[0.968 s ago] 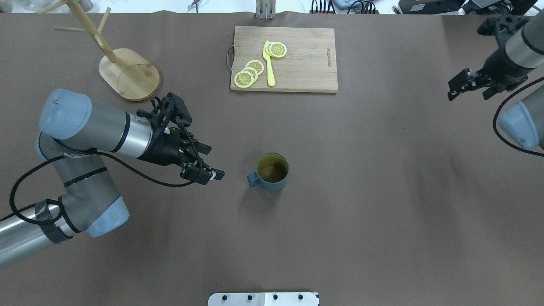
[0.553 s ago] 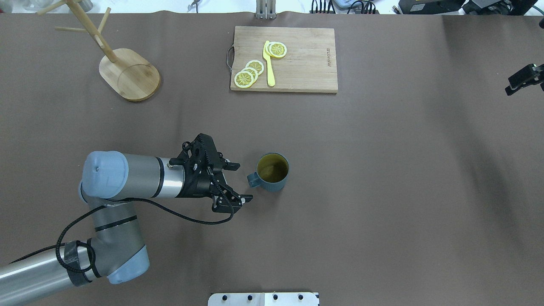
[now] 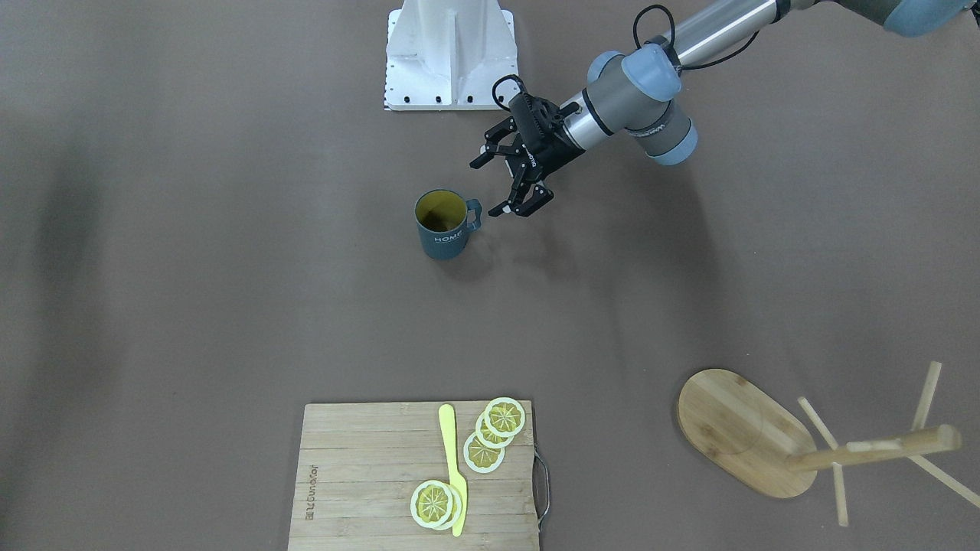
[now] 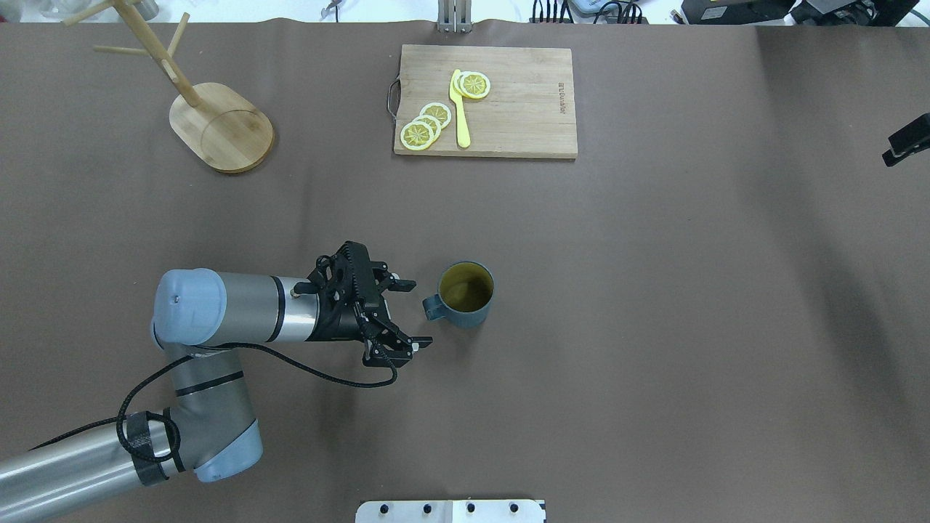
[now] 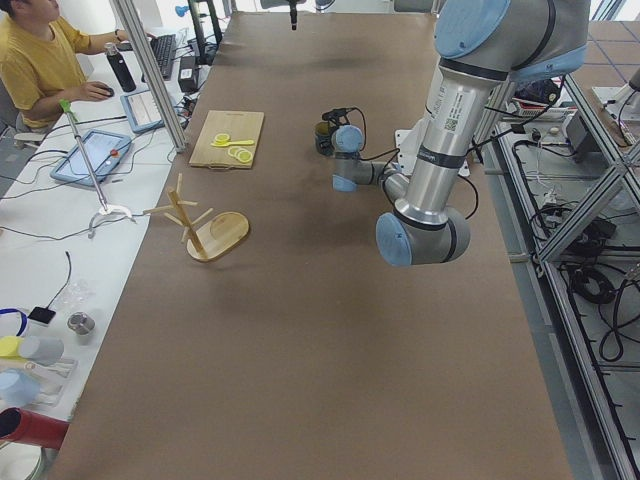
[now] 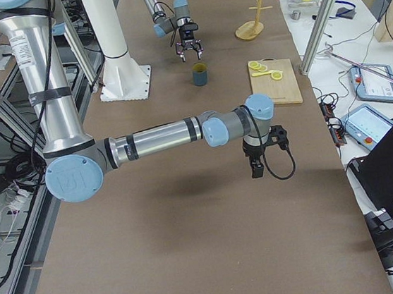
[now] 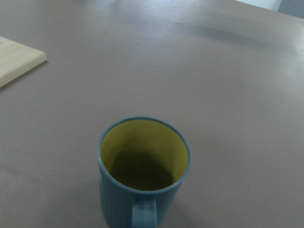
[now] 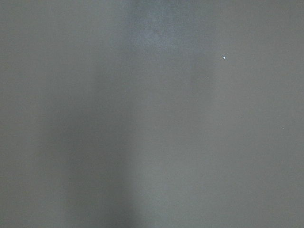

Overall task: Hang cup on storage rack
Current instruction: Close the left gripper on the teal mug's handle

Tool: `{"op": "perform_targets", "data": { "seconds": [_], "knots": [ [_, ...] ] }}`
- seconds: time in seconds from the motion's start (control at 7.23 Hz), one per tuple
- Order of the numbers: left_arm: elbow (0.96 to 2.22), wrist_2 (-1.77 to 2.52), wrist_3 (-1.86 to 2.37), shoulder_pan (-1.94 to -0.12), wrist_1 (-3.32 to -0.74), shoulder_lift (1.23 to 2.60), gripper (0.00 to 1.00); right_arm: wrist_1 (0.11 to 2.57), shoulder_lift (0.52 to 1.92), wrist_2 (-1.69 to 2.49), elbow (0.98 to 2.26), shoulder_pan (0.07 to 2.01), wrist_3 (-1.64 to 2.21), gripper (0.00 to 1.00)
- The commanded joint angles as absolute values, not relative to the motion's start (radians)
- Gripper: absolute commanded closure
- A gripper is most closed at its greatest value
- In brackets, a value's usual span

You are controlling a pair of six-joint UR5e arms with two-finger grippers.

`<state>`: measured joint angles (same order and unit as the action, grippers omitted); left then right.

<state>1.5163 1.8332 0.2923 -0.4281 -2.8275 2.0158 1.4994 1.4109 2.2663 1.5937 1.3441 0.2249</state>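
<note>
The left hand [image 4: 420, 312] is hanging low over the desk [image 4: 654, 327] with its fingers spread wide, just beside the cup [image 4: 466, 293] but not touching it. The cup is sitting upright near the middle of the desk, mouth up, and its handle [image 4: 434, 306] is pointing straight at the open hand; the wrist view is showing that handle at the bottom edge. To my eye the hand is lining up that way so the fingers can close on the handle side. The loop will have to be left free for a peg, though. The storage rack [image 4: 221, 127] is standing well apart at the far corner on the left arm's side, which is probably why this arm is doing the reaching. The right hand [image 4: 905, 140] is barely peeking in at the desk's edge, out of the way, and I cannot tell whether it is open.
</note>
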Motion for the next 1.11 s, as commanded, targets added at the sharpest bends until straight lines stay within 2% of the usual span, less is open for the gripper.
{"op": "perform_targets", "data": {
  "seconds": [0.0,0.41,0.97],
  "knots": [
    [1.485,1.832,0.275,-0.428,-2.820,2.042,0.10,1.494,1.423,2.263,1.591,1.347,0.224,0.00],
    [1.448,1.772,0.272,-0.428,-2.835,2.057,0.13,1.493,1.433,2.264,1.591,1.347,0.224,0.00],
    [1.348,1.769,0.288,-0.417,-3.059,2.060,0.11,1.491,1.436,2.270,1.600,1.347,0.225,0.00]
  ]
}}
